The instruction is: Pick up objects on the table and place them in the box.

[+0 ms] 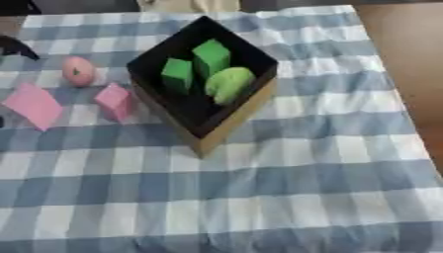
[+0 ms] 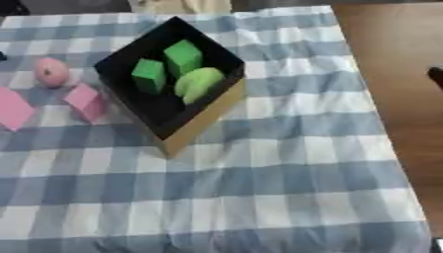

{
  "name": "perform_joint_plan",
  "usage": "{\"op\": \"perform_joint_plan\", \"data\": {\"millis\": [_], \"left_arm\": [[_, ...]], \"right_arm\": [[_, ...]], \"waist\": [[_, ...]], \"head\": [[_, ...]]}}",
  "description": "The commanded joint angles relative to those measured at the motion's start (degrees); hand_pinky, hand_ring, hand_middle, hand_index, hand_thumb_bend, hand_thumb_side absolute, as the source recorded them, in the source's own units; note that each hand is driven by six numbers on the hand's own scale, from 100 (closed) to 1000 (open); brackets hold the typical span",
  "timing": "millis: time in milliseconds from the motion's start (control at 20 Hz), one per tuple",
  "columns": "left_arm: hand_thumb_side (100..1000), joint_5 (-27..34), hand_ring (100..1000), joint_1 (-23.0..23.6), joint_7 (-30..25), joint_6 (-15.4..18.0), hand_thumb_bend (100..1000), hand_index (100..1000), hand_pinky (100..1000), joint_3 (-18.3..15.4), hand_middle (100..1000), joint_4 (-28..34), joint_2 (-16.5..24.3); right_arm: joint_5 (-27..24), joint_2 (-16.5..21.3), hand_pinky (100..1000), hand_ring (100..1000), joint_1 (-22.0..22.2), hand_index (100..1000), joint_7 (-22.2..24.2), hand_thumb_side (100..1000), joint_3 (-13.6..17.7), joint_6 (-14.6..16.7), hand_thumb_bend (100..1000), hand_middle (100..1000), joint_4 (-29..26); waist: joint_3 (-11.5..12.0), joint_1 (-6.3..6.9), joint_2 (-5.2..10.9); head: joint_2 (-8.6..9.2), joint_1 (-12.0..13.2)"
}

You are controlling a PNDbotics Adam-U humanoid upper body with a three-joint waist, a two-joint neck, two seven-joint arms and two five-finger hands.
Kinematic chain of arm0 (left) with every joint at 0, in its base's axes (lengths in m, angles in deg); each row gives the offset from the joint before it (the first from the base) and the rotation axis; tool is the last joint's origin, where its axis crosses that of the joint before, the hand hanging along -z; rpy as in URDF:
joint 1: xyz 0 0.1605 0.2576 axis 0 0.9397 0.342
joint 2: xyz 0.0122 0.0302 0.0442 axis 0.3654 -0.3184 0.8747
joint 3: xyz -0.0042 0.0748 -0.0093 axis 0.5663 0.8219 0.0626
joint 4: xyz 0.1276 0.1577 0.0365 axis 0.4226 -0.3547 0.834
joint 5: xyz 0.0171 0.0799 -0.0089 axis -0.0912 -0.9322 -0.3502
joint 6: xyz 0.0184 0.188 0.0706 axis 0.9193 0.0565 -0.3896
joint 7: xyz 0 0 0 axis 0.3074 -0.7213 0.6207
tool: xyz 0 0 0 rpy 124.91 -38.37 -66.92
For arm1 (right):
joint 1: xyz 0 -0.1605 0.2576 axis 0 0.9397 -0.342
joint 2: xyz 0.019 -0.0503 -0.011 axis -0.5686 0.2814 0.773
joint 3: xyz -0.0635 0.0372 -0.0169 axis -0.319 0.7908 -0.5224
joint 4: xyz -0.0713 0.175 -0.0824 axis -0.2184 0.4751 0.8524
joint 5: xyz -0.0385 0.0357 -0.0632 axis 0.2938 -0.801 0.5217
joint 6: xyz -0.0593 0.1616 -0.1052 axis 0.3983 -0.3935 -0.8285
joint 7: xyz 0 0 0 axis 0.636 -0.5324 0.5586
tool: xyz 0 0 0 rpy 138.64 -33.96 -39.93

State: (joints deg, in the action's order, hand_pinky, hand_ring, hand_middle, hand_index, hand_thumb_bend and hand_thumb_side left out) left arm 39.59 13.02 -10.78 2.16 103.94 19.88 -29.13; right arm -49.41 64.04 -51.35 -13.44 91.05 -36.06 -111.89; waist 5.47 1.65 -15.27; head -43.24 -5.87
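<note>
A box (image 1: 227,123) with a black inside and tan walls stands on the checked cloth, turned corner-on. In it lie two green blocks (image 1: 177,75) (image 1: 211,58) and a pale green rounded object (image 1: 229,84). Left of the box, on the cloth, are a pink cube-like block (image 1: 114,101), a pink-orange round object (image 1: 78,70) and a flat pink wedge (image 1: 33,105). A black part of my left hand (image 1: 14,46) shows at the left edge, above the pink things and apart from them. A dark bit of my right hand (image 2: 436,77) shows at the right edge, far from the box.
The blue-and-white checked cloth (image 1: 286,188) covers the table. Bare brown table (image 2: 398,59) lies to the right of the cloth. Something pale (image 1: 186,5) sits at the far edge.
</note>
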Motion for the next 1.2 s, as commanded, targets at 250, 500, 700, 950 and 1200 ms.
{"op": "perform_joint_plan", "data": {"millis": [250,500,700,950,1200], "left_arm": [[185,-2.1,944,-2.5,-6.2,5.7,822,975,947,-1.1,926,-3.9,-1.4],[163,-4.5,943,-3.2,-5.2,5.8,804,974,946,-2.0,926,-7.2,-3.2],[107,-5.5,929,-3.4,-4.5,6.2,734,946,927,-2.5,886,-8.6,-3.8],[100,-4.2,884,-3.6,-4.5,6.6,581,885,875,-2.9,807,-8.9,-4.1],[100,-3.0,792,-3.6,-4.4,6.4,453,761,804,-3.0,658,-8.2,-3.9]], "right_arm": [[1.1,0.0,959,1000,-0.8,999,4.1,523,0.1,2.9,100,459,-1.1],[1.9,-0.6,962,1000,-1.2,1000,4.2,523,0.2,2.3,100,455,-1.1],[2.5,-1.0,964,1000,-1.3,1000,4.2,523,0.2,1.8,100,452,-1.1],[3.2,-1.3,966,1000,-1.4,1000,3.9,523,0.3,1.3,100,451,-1.1],[3.5,-1.2,966,1000,-1.3,1000,3.5,523,0.3,1.2,100,450,-1.1]], "waist": [[-0.6,0.84,-0.65],[-1.2,0.95,-1.2],[-1.4,1.07,-1.48],[-1.3,1.21,-1.54],[-1.4,1.19,-1.42]], "head": [[0.89,0.6],[1.19,0.9],[1.3,1.0],[1.15,1.0],[1.16,0.9]]}}
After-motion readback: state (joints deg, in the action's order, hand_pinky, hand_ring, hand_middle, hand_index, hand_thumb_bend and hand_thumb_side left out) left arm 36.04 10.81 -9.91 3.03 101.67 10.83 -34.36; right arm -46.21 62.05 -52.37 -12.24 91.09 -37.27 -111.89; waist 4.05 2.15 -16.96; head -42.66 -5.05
